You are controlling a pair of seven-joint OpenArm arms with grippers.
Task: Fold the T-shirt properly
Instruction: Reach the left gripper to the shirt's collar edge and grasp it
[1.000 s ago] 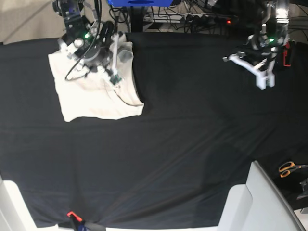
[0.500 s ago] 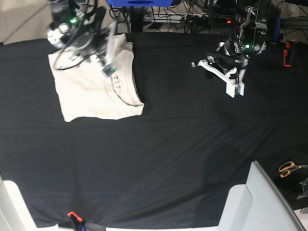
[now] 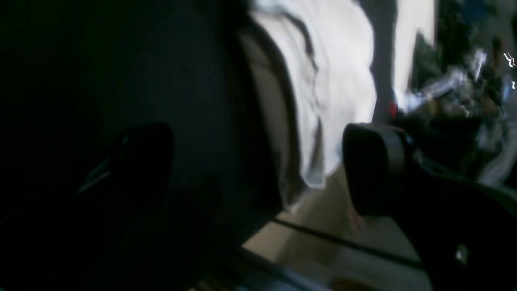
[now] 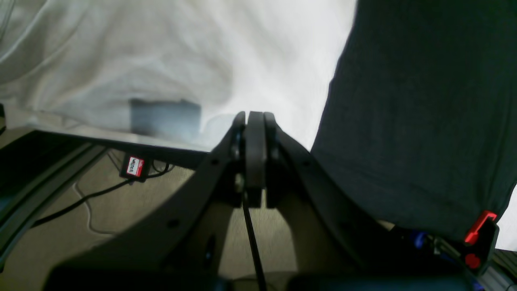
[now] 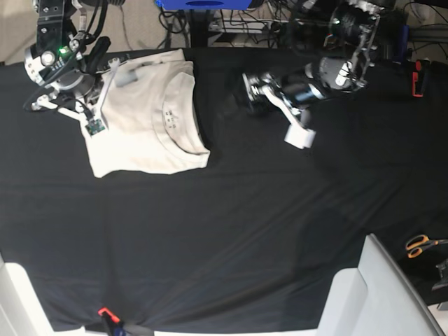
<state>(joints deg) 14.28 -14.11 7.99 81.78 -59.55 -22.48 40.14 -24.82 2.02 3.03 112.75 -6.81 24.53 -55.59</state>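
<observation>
Folded into a compact rectangle, collar side up, the T-shirt (image 5: pixel 147 119) lies at the far left of the black tablecloth (image 5: pixel 231 231), neckline toward its right edge. Right gripper (image 4: pixel 255 121) pinched fully closed on nothing, hanging over the table with the shirt's white cloth below its fingertips. Left gripper (image 3: pixel 258 161) spread wide and empty, black pads (image 3: pixel 371 161) far apart, shirt blurred in the distance beyond them, black cloth beneath.

Probably the finishing stage: best done by bringing the open left fingers low over the right-hand hem, flattening the curled neckline edge, and squaring corners without dragging the stack.

Smooth black cloth, a few faint creases, plenty of bare space ahead of both grippers. Orange-handled scissors (image 5: pixel 418 245) at the near right, pale panels (image 5: pixel 378 294) at the front corner, cables (image 5: pixel 294 28) behind the table
</observation>
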